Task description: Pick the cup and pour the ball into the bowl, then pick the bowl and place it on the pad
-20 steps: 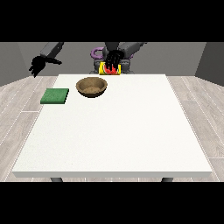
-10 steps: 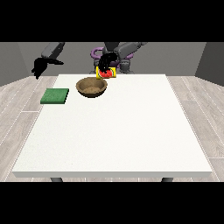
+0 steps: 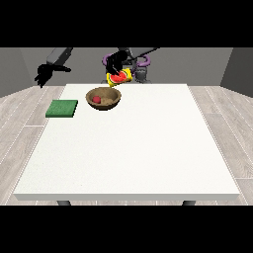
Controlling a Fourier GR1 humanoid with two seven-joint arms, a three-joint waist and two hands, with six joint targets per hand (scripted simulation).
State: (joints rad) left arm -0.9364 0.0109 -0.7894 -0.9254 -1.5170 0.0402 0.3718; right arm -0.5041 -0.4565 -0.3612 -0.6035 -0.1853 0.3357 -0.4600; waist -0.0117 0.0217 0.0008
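Observation:
A yellow cup (image 3: 118,78) with a red picture on its outside is tipped on its side in the air just above the far rim of the brown wooden bowl (image 3: 109,103). The black hand at the view's right (image 3: 114,63) is curled round the cup from above. A red ball (image 3: 96,99) lies inside the bowl at its left. The bowl stands on the white table (image 3: 133,143) near the far edge. A green square pad (image 3: 62,108) lies flat to the left of the bowl. The hand at the view's left (image 3: 43,74) hangs beyond the table's far left corner, holding nothing.
The robot's torso (image 3: 141,66) stands behind the table's far edge, right of the cup. The white tabletop stretches from the bowl towards the camera and to the right.
The hand with the cup moved left over the bowl and tipped the cup. The red ball now lies in the bowl. The hand at the view's left drifted slightly outward.

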